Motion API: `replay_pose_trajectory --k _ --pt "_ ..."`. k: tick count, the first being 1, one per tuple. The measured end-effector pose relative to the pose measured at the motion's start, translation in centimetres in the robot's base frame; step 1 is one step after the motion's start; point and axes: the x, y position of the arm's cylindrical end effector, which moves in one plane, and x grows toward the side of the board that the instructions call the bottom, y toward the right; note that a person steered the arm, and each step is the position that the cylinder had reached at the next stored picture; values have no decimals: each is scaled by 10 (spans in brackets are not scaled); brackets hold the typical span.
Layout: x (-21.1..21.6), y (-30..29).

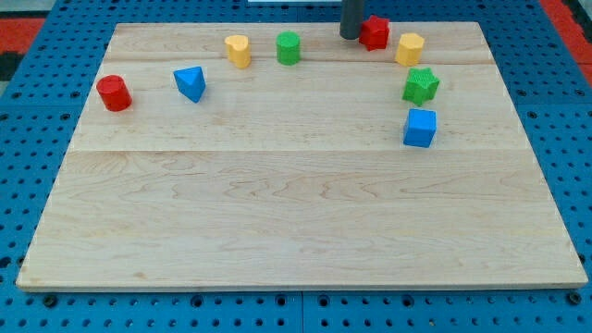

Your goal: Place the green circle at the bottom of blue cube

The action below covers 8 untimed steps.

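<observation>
1. The surface (296, 213), a pale wooden board, fills most of the view, sitting on a blue perforated base (28, 139). No containers in play here: every block lies loose on the wood, all strung across the board's upper part.
2. My tip (351, 36) comes in from the view's top edge, a dark rod planted near the board's top, touching or just about touching the left side of the red block (375, 32). There is no hand on this arm, so nothing opens, closes or holds; the rod carries nothing.
3. The blue cube (419, 128) sits at the view's right, lowest of the whole group, with bare wood below it.
4. Just above it, the green star (421, 85), close but apart.
5. Above that, a yellow block (410, 48), just right of the red block.
6. The green circle (289, 47), our task piece: a short upright cylinder, flat round top, bright green, standing near the top edge, left of my tip and well apart from the blue cube.
7. Just left of it, a second yellow piece (238, 51).
8. Further left, the blue triangle (190, 83).
9. Far left, the red cylinder (115, 92), alone.
</observation>
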Motion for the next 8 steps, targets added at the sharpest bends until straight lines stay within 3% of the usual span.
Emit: replay_pose_trajectory --k 2,4,6,7,8 --pt "-1 50" --pt "-19 -85" --pt "64 -83" --pt "-5 -107" --pt "-8 -134"
